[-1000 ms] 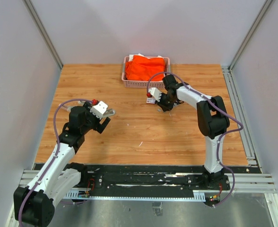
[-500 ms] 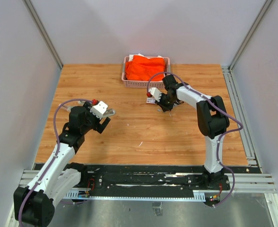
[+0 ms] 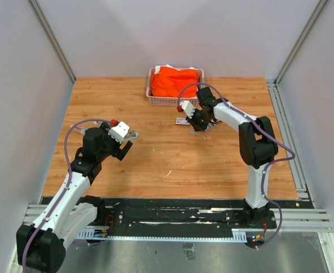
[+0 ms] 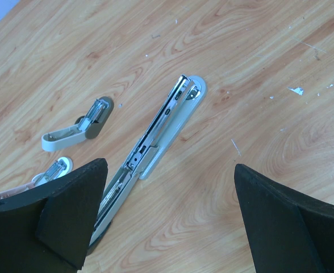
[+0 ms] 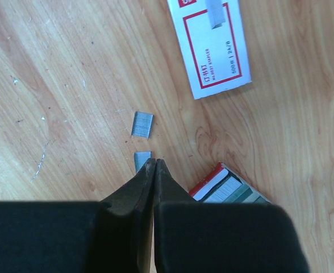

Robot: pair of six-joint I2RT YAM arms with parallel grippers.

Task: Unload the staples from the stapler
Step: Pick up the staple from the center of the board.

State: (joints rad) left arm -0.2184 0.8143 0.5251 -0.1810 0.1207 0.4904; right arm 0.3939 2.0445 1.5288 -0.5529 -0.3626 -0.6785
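The staples (image 5: 142, 124) lie on the wooden surface (image 5: 70, 68) just ahead of the right claw (image 5: 154, 164). One short strip is directly at the claw tips, a little to their left, and a second strip is just beyond it, apart from the first. This claw is closed, its two fingers pressed together with nothing visible between them. Whether the tips touch the near strip I cannot tell. Farther ahead and to the right lies a white box (image 5: 209, 51) with a red label, and close at the claw's right side lies an open box (image 5: 229, 189) filled with staples. The stapler (image 4: 158, 133) lies unfolded flat on the surface, under the gap of the left claw (image 4: 170, 170), which is spread wide and holds nothing. A small grey stapler (image 4: 76, 128) lies left of it.
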